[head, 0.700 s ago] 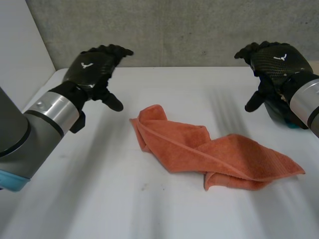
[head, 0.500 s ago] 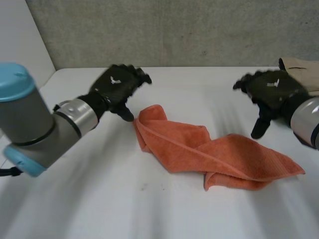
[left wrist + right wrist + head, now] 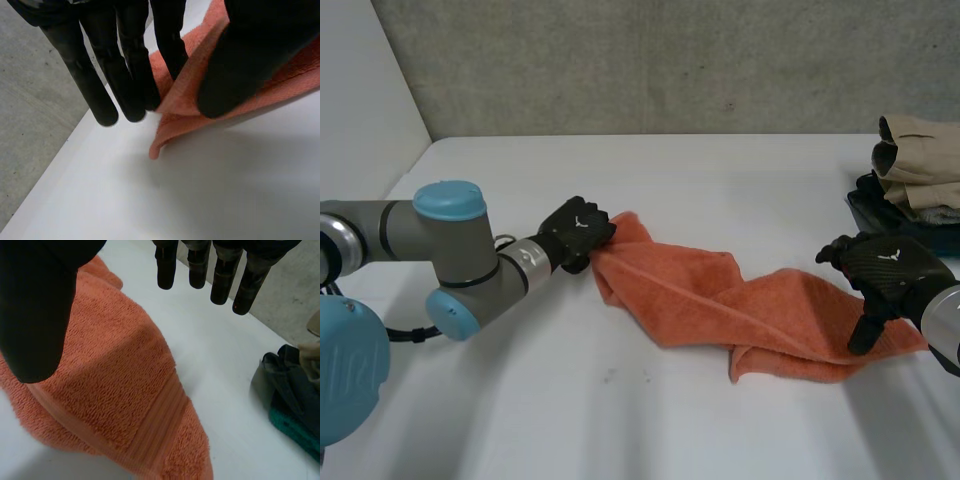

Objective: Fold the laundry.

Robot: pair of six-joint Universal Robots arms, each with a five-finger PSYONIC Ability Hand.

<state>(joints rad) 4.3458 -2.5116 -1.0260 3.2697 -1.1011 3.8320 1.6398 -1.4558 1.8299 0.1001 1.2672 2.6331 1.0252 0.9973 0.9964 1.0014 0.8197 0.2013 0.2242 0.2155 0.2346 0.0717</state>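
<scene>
Towel (image 3: 700,295) between left hand (image 3: 578,228), right hand (image 3: 885,275); clothes pile (image 3: 920,170) far right.

A white table (image 3: 620,420) meets a grey concrete wall (image 3: 670,60) at its far edge.

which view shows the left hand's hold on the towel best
Left wrist view: the left hand pinches the edge of the orange towel between thumb and fingers. The head view shows its back at the towel's end; the right wrist view, the towel's other end below the right hand.

White table (image 3: 620,420), grey concrete wall (image 3: 650,70) behind it
</scene>
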